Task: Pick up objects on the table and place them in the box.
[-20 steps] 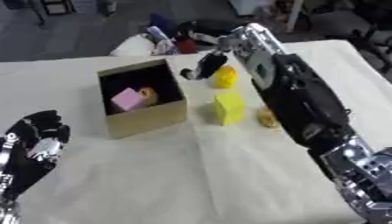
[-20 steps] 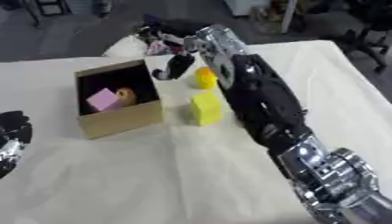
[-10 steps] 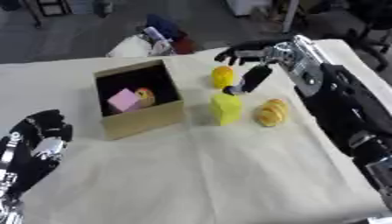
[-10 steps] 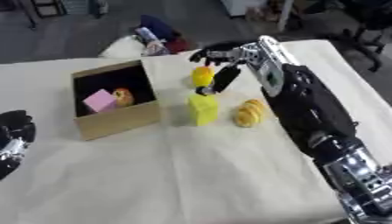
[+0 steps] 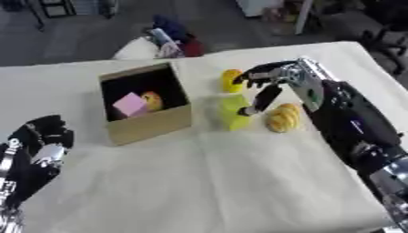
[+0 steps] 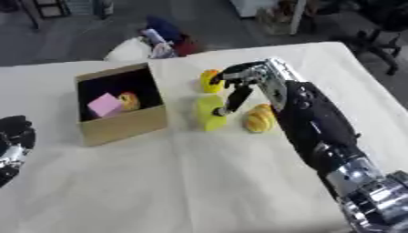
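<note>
A yellow block (image 5: 233,112) stands upright on the white table (image 5: 239,182), just right of the cardboard box (image 5: 147,125). Beside it to the right lies a golden, ridged bread-like piece (image 5: 282,118), and behind it, farther from the robot, sits a small yellow rounded object (image 5: 231,80).

The box is open at the top and set askew. Inside it lie a pink cube (image 5: 129,104) and, touching it on the right, a small orange-and-yellow rounded item (image 5: 152,100).

The right hand (image 5: 265,81) hangs above the block and the bread-like piece, its arm reaching in from the lower right. The fingers are loosely spread and curved downward, and they hold nothing. One long finger (image 5: 263,98) points down, its tip close to the top right of the yellow block; whether it touches the block cannot be told.

The left hand (image 5: 38,150) rests near the lower left corner with its fingers up and relaxed, empty, well apart from the box.

Beyond the table's far edge sits a heap of white, blue and red items (image 5: 163,41) on the floor.
</note>
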Robot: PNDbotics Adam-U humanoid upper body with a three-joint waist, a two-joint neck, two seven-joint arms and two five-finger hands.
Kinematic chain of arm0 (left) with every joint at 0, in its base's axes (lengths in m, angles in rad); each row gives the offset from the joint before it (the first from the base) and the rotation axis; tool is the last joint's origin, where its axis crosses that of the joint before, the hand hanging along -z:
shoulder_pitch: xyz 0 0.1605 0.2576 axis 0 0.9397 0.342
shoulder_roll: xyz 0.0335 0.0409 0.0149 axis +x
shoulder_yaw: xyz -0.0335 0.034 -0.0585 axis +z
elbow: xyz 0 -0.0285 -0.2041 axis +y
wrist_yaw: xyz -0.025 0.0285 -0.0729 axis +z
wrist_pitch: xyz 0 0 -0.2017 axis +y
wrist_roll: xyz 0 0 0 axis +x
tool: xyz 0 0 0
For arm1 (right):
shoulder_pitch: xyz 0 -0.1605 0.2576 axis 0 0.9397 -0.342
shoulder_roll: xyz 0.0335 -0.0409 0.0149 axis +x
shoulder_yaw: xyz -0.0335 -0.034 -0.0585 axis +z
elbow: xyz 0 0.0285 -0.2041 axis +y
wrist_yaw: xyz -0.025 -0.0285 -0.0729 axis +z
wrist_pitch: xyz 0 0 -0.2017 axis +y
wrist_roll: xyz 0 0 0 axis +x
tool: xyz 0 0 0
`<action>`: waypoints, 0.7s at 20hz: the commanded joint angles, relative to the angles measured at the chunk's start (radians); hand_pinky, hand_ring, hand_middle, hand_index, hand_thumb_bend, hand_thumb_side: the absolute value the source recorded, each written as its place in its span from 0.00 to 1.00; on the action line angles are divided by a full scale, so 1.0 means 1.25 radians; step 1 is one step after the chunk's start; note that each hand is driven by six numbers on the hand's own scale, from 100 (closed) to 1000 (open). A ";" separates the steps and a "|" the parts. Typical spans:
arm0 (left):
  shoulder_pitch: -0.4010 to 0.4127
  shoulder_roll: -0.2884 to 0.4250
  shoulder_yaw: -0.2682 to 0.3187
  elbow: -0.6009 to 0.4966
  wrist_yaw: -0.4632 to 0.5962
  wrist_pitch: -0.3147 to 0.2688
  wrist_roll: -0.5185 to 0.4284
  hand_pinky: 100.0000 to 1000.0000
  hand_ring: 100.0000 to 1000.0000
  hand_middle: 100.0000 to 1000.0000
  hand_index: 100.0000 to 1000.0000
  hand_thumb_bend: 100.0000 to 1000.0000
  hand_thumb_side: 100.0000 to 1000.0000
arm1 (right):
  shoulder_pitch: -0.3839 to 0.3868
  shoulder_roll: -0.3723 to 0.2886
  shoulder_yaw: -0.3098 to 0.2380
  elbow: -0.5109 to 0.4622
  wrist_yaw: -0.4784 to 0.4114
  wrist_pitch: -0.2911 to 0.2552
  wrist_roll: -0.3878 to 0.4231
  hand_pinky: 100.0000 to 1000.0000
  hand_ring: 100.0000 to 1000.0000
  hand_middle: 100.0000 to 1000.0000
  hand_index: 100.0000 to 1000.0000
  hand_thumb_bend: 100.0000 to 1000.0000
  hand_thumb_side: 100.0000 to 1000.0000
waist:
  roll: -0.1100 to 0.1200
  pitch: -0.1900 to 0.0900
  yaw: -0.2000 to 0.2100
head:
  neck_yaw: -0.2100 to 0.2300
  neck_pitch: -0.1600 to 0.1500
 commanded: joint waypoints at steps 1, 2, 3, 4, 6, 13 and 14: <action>-0.009 0.009 0.007 -0.009 0.000 -0.002 0.001 0.72 0.71 0.65 0.76 0.25 0.38 | -0.004 0.004 -0.003 0.025 0.030 -0.006 0.000 0.81 0.86 0.82 1.00 0.27 0.28 | 0.012 -0.015 0.003 | -0.003 -0.010; -0.009 0.009 0.007 -0.009 0.000 -0.002 0.001 0.72 0.71 0.65 0.76 0.25 0.38 | -0.004 0.004 -0.002 0.027 0.032 -0.010 0.002 0.80 0.84 0.79 0.98 0.26 0.27 | 0.012 -0.015 0.003 | -0.003 -0.010; -0.008 0.009 0.007 -0.009 0.000 -0.002 0.002 0.72 0.71 0.65 0.76 0.25 0.38 | -0.003 0.004 -0.002 0.027 0.033 -0.013 0.005 0.79 0.82 0.74 0.94 0.23 0.25 | 0.011 -0.016 0.003 | -0.003 -0.010; -0.008 0.009 0.007 -0.010 0.001 -0.002 0.002 0.72 0.71 0.65 0.76 0.25 0.38 | -0.003 0.003 0.000 0.025 0.032 -0.017 0.009 0.79 0.81 0.72 0.91 0.22 0.24 | 0.011 -0.016 0.003 | -0.004 -0.010; -0.008 0.009 0.007 -0.010 0.001 -0.002 0.002 0.72 0.71 0.65 0.76 0.25 0.38 | -0.002 0.002 0.003 0.020 0.027 -0.024 0.020 0.77 0.78 0.67 0.83 0.19 0.21 | 0.009 -0.017 0.002 | -0.003 -0.010; -0.007 0.010 0.008 -0.010 -0.001 -0.003 0.001 0.72 0.71 0.65 0.76 0.25 0.38 | 0.006 -0.013 0.029 -0.025 -0.007 -0.049 0.096 0.71 0.67 0.46 0.63 0.12 0.10 | 0.006 -0.021 0.002 | -0.004 -0.009; -0.007 0.011 0.008 -0.010 -0.001 -0.002 0.002 0.72 0.71 0.65 0.76 0.25 0.38 | 0.008 -0.016 0.031 -0.036 -0.015 -0.050 0.097 0.69 0.64 0.42 0.58 0.10 0.06 | 0.006 -0.022 0.002 | -0.004 -0.009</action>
